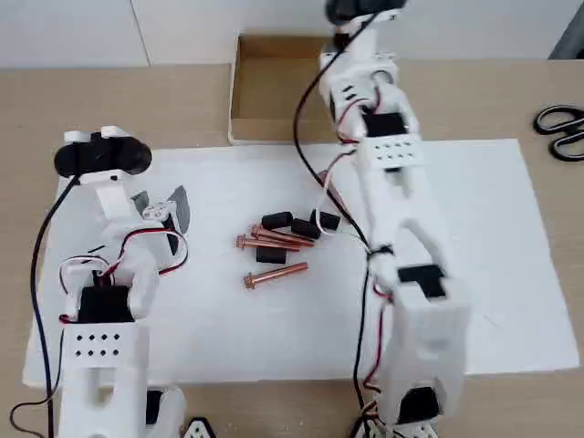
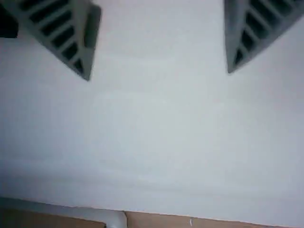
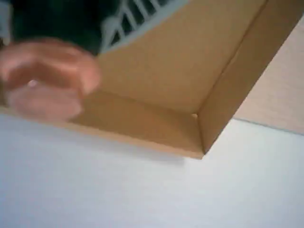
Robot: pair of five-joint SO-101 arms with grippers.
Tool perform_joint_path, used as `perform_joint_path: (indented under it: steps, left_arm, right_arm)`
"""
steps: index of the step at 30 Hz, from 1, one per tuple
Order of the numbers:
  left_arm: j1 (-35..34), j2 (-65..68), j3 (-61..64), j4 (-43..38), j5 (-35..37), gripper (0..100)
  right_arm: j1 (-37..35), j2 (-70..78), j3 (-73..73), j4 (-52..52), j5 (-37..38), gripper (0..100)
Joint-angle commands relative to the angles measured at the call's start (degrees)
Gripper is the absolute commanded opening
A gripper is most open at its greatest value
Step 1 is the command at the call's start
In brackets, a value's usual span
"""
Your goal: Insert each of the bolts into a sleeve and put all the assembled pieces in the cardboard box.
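Copper bolts [image 1: 269, 242] lie mid-sheet, with one more bolt [image 1: 274, 274] nearer the front. Black sleeves [image 1: 276, 220] are scattered around them. The cardboard box [image 1: 235, 91] stands open at the back. My right arm stretches over the sheet toward the box. In the right wrist view my right gripper [image 3: 90, 33] is shut on a bolt [image 3: 45, 80] with a black sleeve [image 3: 52, 21] on it, over the inside of the box by its front wall [image 3: 142, 128] near a corner. My left gripper [image 1: 162, 208] hangs open over bare sheet at the left, its fingers [image 2: 71, 38] wide apart with nothing between them.
A white sheet [image 1: 456, 301] covers the table's middle. Scissors [image 1: 561, 128] lie at the far right on the wooden table. Arm cables trail over the sheet beside the loose parts.
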Motion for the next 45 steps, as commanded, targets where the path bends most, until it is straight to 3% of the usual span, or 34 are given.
perform_joint_path:
  steps: [1,16,23,35,45]
  left_arm:
    - [-0.09,-0.62,-0.31,0.00,-0.35,18]
    - [-0.09,-0.70,1.45,0.00,-0.44,18]
    - [-0.09,-0.70,1.45,0.00,-0.44,18]
    - [-0.09,-0.70,1.45,0.00,-0.44,18]
    - [0.00,-0.53,1.27,0.00,-0.44,18]
  right_arm:
    - [-0.84,8.48,-14.33,-1.71,0.35,0.3]
    - [-1.10,36.70,-42.55,-1.19,0.53,0.6]
    - [-1.10,39.52,-44.04,-1.01,0.44,12.8]
    - [-0.57,39.08,-47.30,2.33,0.44,13.6]
    - [-0.22,38.46,-66.90,28.88,0.44,13.6]
